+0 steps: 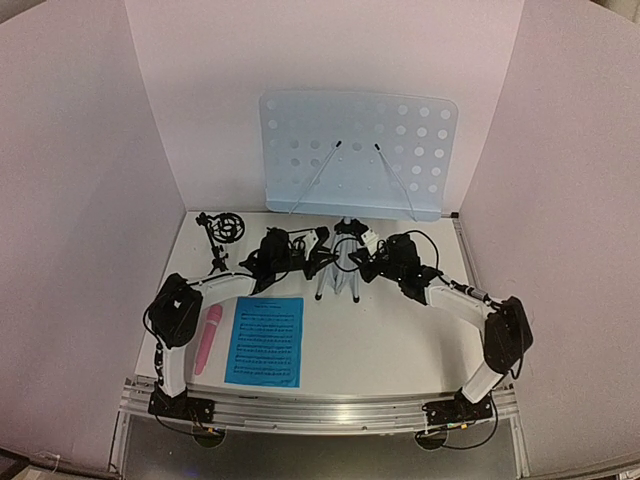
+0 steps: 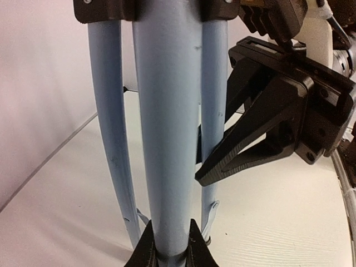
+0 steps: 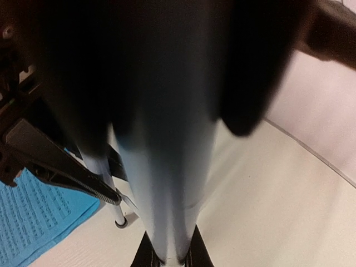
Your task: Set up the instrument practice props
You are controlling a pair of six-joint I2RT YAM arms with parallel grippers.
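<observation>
The pale-blue perforated music stand (image 1: 360,155) stands upright at the back centre on its folded tripod legs (image 1: 338,272). My left gripper (image 1: 320,256) is shut on the left pale-blue leg (image 2: 167,139), its fingertips (image 2: 146,251) pressed on both sides. My right gripper (image 1: 366,262) is shut on another leg (image 3: 167,183) from the right; its black fingers (image 2: 261,139) show in the left wrist view. A bright-blue sheet-music page (image 1: 265,340) lies flat at the front left and also shows in the right wrist view (image 3: 33,222). The pink microphone (image 1: 208,338) lies left of it. The small black mic stand (image 1: 222,235) lies at the back left.
White walls close in the table (image 1: 400,340) at the back and on both sides. A metal rail (image 1: 330,410) runs along the near edge between the arm bases. A capped foot of a tripod leg (image 3: 119,222) rests on the table beside the blue page.
</observation>
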